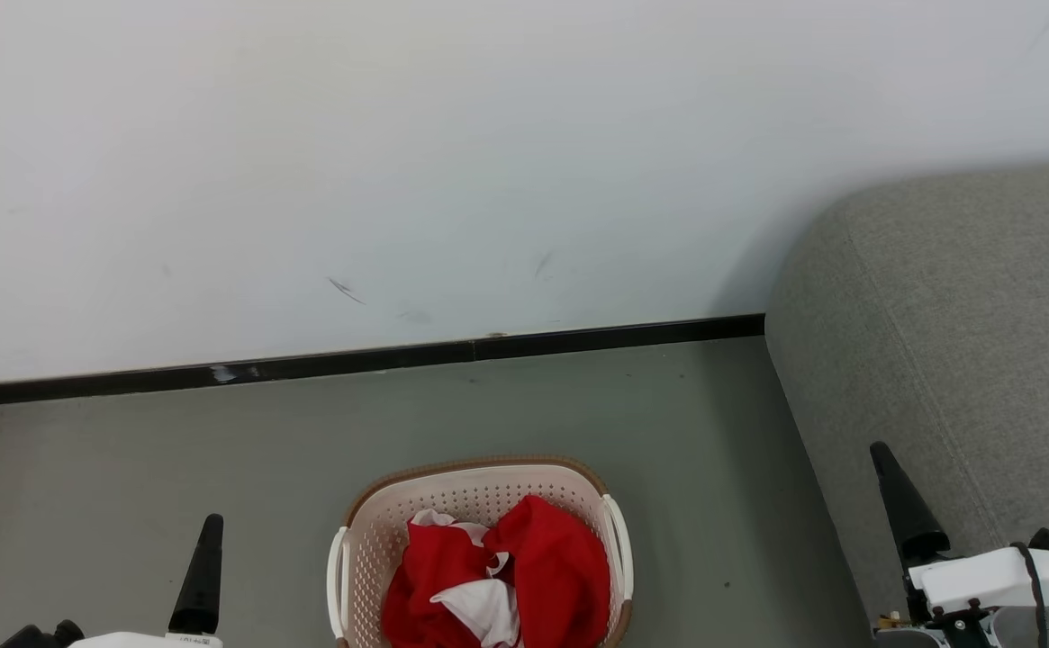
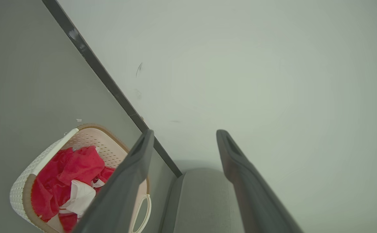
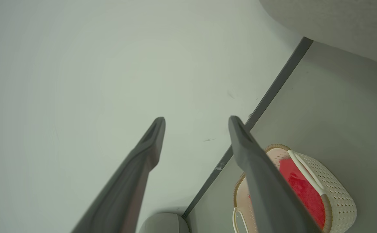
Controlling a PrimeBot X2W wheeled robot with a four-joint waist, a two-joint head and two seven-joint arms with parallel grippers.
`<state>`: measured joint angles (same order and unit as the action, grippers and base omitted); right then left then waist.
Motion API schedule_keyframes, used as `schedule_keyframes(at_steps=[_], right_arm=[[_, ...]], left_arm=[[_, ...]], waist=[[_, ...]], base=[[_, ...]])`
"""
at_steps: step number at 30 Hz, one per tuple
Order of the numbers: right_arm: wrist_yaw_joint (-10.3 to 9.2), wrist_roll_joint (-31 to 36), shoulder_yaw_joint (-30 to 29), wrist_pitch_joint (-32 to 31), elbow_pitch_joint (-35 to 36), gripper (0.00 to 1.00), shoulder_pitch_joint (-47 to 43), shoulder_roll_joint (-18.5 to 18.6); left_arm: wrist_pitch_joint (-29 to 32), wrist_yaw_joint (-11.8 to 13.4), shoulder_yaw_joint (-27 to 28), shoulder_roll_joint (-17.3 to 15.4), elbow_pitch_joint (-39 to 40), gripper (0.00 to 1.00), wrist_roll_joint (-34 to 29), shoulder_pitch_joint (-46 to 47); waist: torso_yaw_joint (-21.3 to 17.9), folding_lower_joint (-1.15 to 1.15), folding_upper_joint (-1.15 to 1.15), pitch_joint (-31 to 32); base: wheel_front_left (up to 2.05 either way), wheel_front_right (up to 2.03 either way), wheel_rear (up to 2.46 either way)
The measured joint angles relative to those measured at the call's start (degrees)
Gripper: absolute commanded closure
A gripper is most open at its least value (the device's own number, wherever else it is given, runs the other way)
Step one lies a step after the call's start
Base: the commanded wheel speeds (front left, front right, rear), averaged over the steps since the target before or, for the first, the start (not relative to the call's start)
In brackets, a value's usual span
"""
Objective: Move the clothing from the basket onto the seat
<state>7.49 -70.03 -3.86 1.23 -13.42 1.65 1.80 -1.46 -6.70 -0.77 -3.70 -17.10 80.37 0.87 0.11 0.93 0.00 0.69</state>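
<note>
Our left gripper [image 2: 185, 132] holds its two long dark fingers [image 2: 130, 174] spread wide with nothing between them; past their tips we see bare white wall [image 2: 272, 81]. Our right gripper [image 3: 197, 118] is the same, with its fingers [image 3: 143, 161] well apart, empty, and pointing toward the wall. Neither gripper touches the clothing [image 1: 524, 567] or the basket [image 1: 371, 540].

In the head view one dark finger of each gripper rises from the near edge. The left one stands at the near left over the grey-green floor [image 1: 128, 486]. The right one stands at the near right, in front of the grey seat [image 1: 956, 315]; we cannot tell whether it touches the fabric.

The basket sits on the floor between the two grippers, close to us. It is cream-white and perforated, with a brown rim [image 1: 479, 463] and white side handles [image 1: 337, 585]. The clothing lies inside it as crumpled bright red fabric with white patches, heaped to about the height of the rim.

The seat stands to the right of the basket, apart from it, with a strip of floor between them. Its rounded far corner is close against the wall. A black skirting strip [image 1: 353, 362] runs along the foot of the wall on the far side of the basket, and a few dark scuffs [image 1: 344, 290] mark the wall above it.
</note>
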Motion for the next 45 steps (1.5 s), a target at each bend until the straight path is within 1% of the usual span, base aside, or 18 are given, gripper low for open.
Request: schedule_keyframes(at_steps=[4, 9, 14, 24, 27, 31, 32, 45], right_arm=[[0.0, 4.35, 1.07, 0.9, 0.62, 0.0, 0.02, 0.66], [0.0, 10.43, 2.6, 1.83, 1.57, 0.0, 0.08, 1.82], [0.0, 16.74, 4.27, 2.92, 1.91, 0.0, 0.09, 2.64], [0.0, 28.1, 6.71, 4.92, 2.16, 0.0, 0.09, 3.48], [0.0, 31.25, 7.08, 5.57, 2.13, 0.0, 0.09, 3.48], [0.0, 35.15, 7.38, 6.43, 1.6, 0.0, 0.07, 3.46], [0.0, 36.98, 7.4, 6.82, 1.19, 0.0, 0.06, 3.44], [0.0, 48.96, 6.97, 9.47, -1.97, 0.0, -0.07, 2.83]], left_arm=[[-0.75, 0.0, -0.76, -0.75, 0.02, 0.0, -2.92, 0.16], [-1.83, 0.0, -0.6, -1.38, 0.44, 0.0, -7.61, 0.87], [-2.75, 0.0, -0.63, -2.01, 0.89, 0.0, -12.91, 1.09], [-4.78, -0.01, -1.65, -3.42, 1.49, 0.0, -24.13, 1.1], [-5.47, -0.02, -1.66, -3.49, 1.46, 0.0, -27.08, 1.09], [-6.28, -0.08, -1.91, -3.61, 1.31, 0.0, -31.06, 1.09], [-6.71, -0.09, -2.21, -3.85, 1.31, 0.0, -33.32, 1.09], [-9.46, -0.26, -2.74, -4.54, 1.54, 0.0, -46.64, 1.08]], waist=[[0.11, 0.06, 0.0, 0.31], [0.26, 0.05, 0.0, 0.63], [0.41, -0.14, 0.0, 0.8], [0.84, -0.64, 0.0, 0.61], [0.95, -0.74, 0.0, 0.58], [1.08, -0.82, 0.0, 0.52], [1.14, -0.84, 0.0, 0.45], [1.34, -0.88, 0.0, 0.15]], base=[[0.0, 0.0, 0.0], [0.0, 0.0, 0.0], [0.0, 0.0, 0.0], [0.0, 0.0, 0.0], [0.0, 0.0, 0.0], [0.0, 0.0, 0.0], [0.0, 0.0, 0.0], [0.0, 0.0, 0.0]])
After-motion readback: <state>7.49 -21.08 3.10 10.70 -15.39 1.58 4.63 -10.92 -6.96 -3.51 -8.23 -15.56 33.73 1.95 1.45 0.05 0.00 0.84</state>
